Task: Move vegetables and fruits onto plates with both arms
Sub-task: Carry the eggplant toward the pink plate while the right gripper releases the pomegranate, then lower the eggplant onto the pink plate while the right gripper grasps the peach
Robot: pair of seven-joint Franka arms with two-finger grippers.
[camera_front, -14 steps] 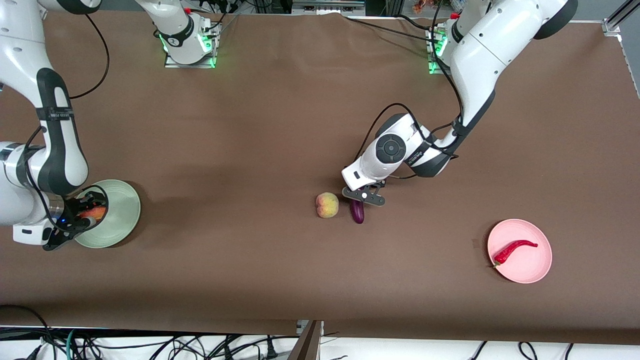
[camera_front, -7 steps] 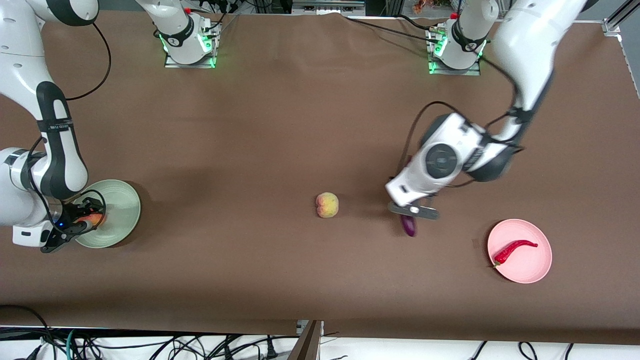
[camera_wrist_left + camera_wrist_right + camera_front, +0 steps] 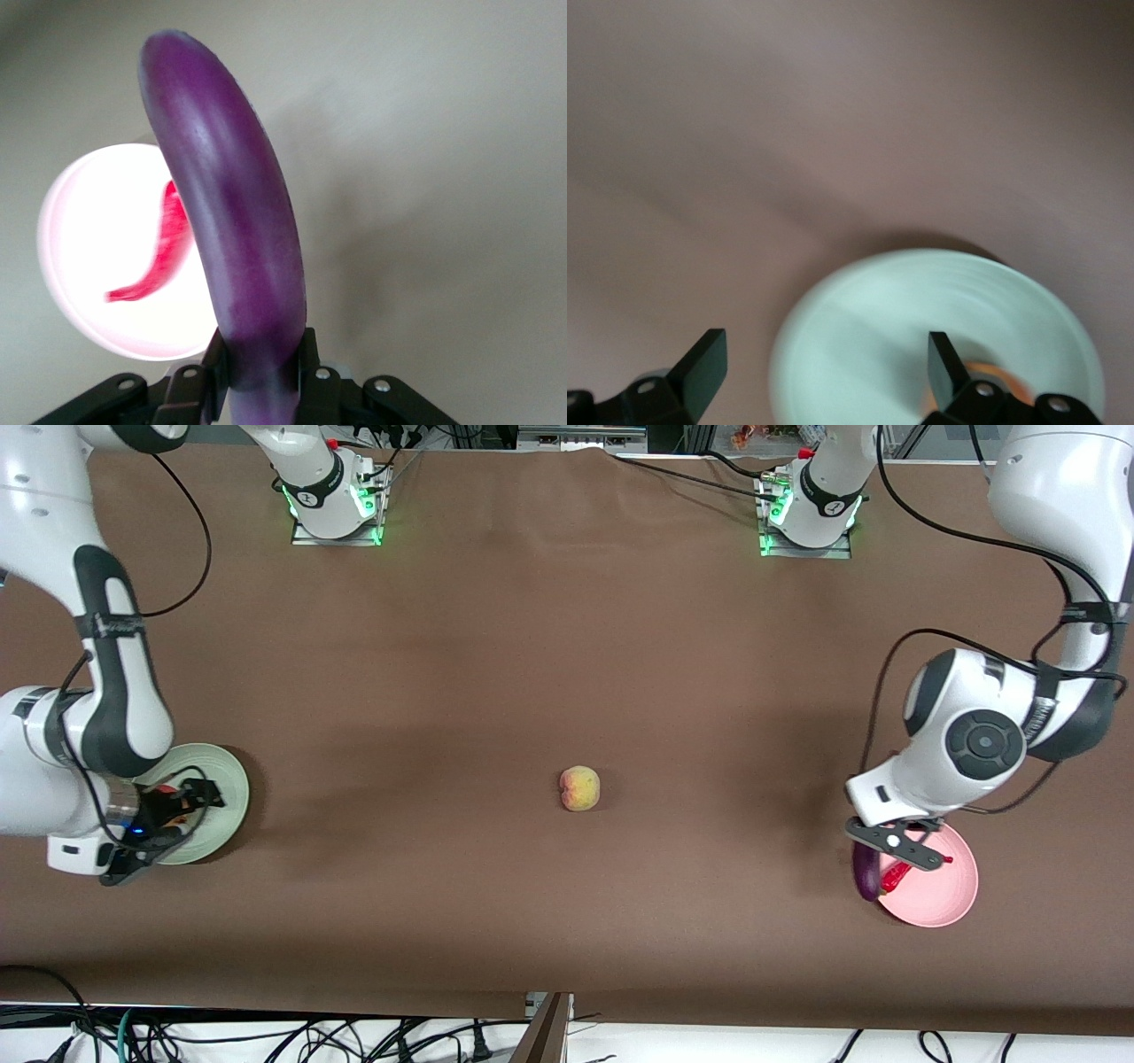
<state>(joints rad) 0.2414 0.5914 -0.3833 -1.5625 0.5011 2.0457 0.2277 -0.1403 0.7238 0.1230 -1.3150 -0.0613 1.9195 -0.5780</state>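
My left gripper [image 3: 889,850] is shut on the purple eggplant [image 3: 866,877] and holds it over the edge of the pink plate [image 3: 943,895] toward the table's middle. The left wrist view shows the eggplant [image 3: 239,212] clamped between the fingers of my left gripper [image 3: 261,359], above the plate [image 3: 84,257] and the red chili [image 3: 159,252]. The chili [image 3: 891,875] lies on that plate. My right gripper [image 3: 168,819] is open over the green plate [image 3: 226,793]. The red fruit [image 3: 997,382] sits on the green plate [image 3: 904,319], mostly hidden beside one finger of my right gripper [image 3: 824,350]. The peach [image 3: 579,788] lies mid-table.
The brown table cover [image 3: 532,646] stretches between the two plates, with only the peach on it. The arm bases [image 3: 332,496] stand along the table edge farthest from the front camera. Cables hang below the nearest edge.
My left arm carried the eggplant from beside the peach to over the pink plate's edge. My right gripper shifted slightly over the green plate and now stands open off the red fruit.
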